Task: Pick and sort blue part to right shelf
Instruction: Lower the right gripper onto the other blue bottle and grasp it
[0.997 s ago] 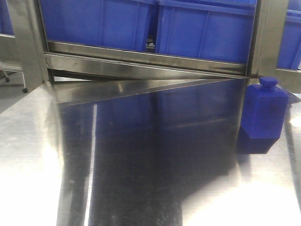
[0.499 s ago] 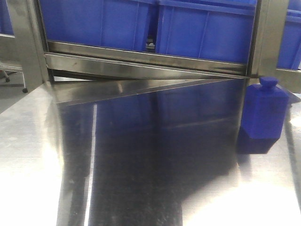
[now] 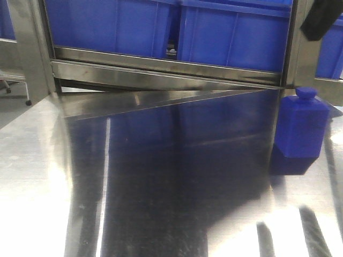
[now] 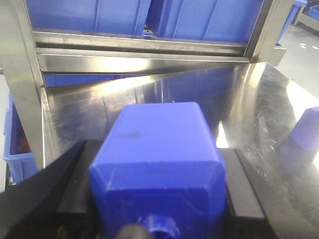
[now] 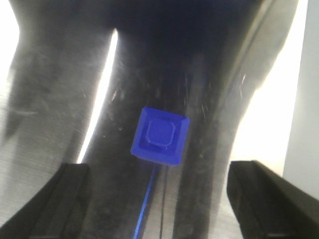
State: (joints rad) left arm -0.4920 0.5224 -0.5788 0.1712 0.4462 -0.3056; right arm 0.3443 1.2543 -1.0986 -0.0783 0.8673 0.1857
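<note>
Front: blue bottle-shaped plastic part [image 3: 300, 134] upright on the steel table [image 3: 32, 176], just before the stainless-steel rack [image 3: 166, 67] of blue crates [image 3: 236, 37].
Left wrist: left gripper [image 4: 157, 159] clamped on a second blue plastic block [image 4: 159, 139], facing the rack.
Right wrist: right gripper [image 5: 159, 172] spread wide above the upright part, centred between its fingers [image 5: 70, 194], untouched.

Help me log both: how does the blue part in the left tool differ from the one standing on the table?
The held blue part is clamped by the left tool, cap toward the camera; the standing blue part is free, upright on the table, cap up, under the open right tool. Both are blue, square-bodied.
</note>
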